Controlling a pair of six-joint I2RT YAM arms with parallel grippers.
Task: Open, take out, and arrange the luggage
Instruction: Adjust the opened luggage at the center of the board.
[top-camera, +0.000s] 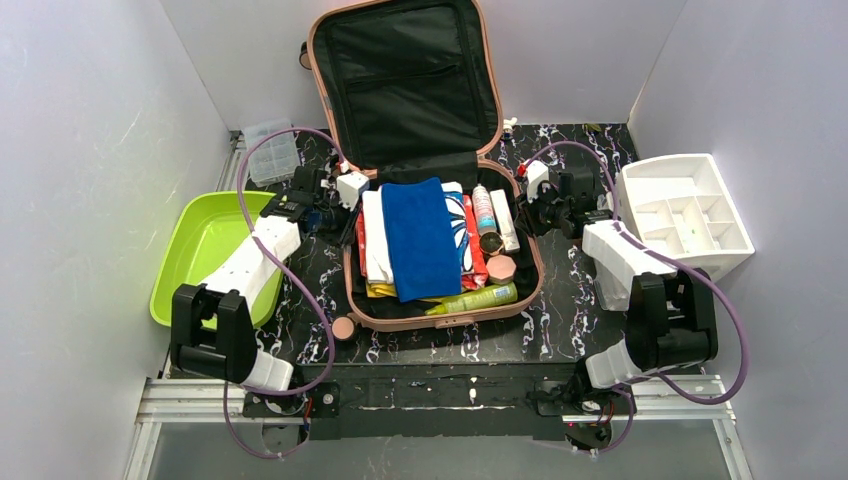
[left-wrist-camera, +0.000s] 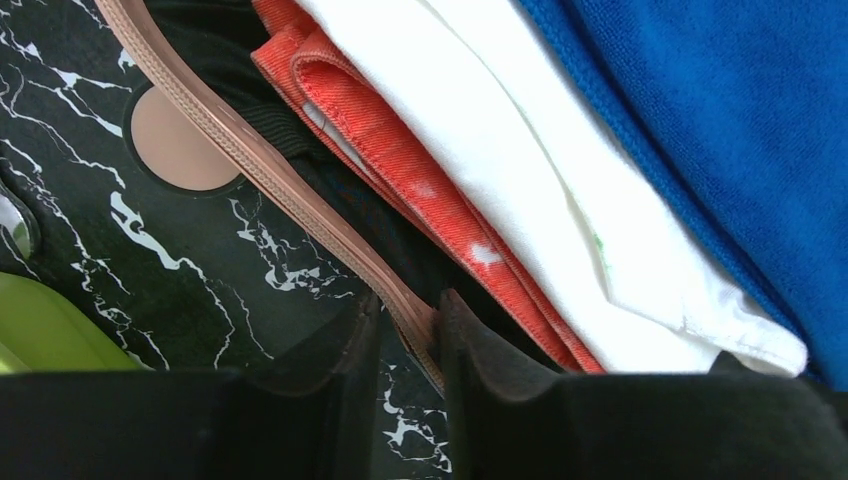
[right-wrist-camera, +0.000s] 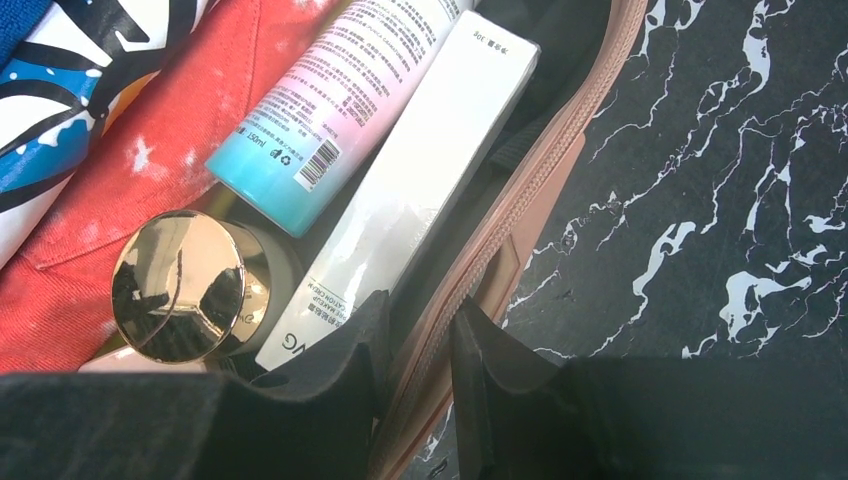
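Observation:
The salmon-pink luggage lies open in the middle of the table, its black-lined lid standing against the back wall. Its base holds a blue towel, white and red cloths, a blue-pink bottle, a white box and a gold-lidded jar. My left gripper is near the middle of the base's left side. In the left wrist view it straddles the pink rim, shut on it. My right gripper is at the back right; it is shut on the rim.
A lime-green tray sits left of the luggage, beside the left arm. A white compartment organizer stands at the right. A clear plastic box is at the back left. A round pink wheel sticks out at the luggage's front left corner.

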